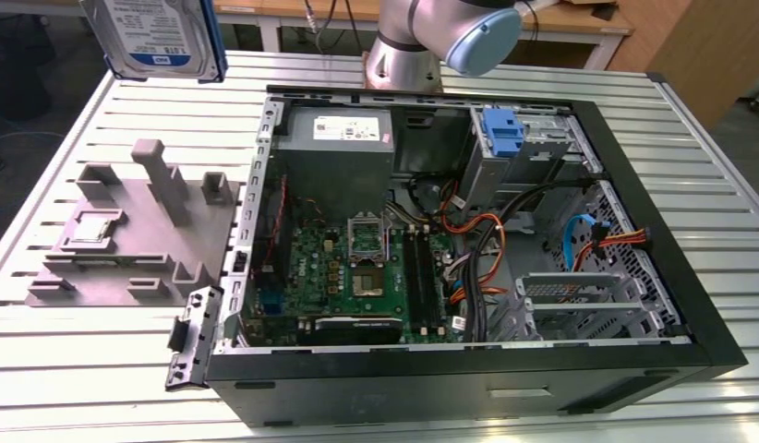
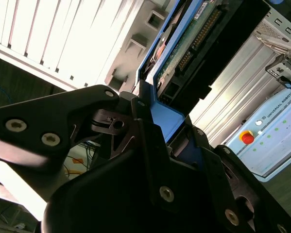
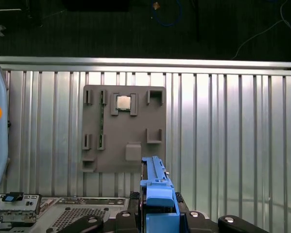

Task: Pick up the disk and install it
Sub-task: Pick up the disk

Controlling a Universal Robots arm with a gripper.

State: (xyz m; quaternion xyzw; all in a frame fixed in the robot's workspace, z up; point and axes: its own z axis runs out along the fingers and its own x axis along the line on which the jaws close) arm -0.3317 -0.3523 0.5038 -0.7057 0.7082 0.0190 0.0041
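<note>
The disk (image 1: 158, 35) hangs in the air over the far corner of the table (image 1: 96, 388) at the exterior view's left. It stands upright with its white-and-blue label facing the camera, well apart from the open computer case (image 1: 675, 305). In the second wrist view the gripper (image 2: 164, 121) has its dark fingers (image 2: 147, 133) closed on the end of the disk's blue frame (image 2: 167, 116), one on each side. The disk's green circuit-board face (image 2: 191, 46) stretches away from them. In the first wrist view the disk (image 3: 157, 191) shows edge-on, rising out of the gripper (image 3: 157, 218) above the slatted metal table (image 3: 223, 136). Below it lies a grey holder (image 3: 123, 141) with a small square chip (image 3: 123, 102) seated in one of its pockets. In the exterior view the same grey holder (image 1: 127, 240) sits on the table just left of the case. Inside the case the green motherboard (image 1: 355, 268) lies flat. A bare blue bracket (image 1: 503, 129) stands in the drive bay at the far right corner. The robot arm (image 1: 441, 37) rises from behind the far edge of the case.
</note>
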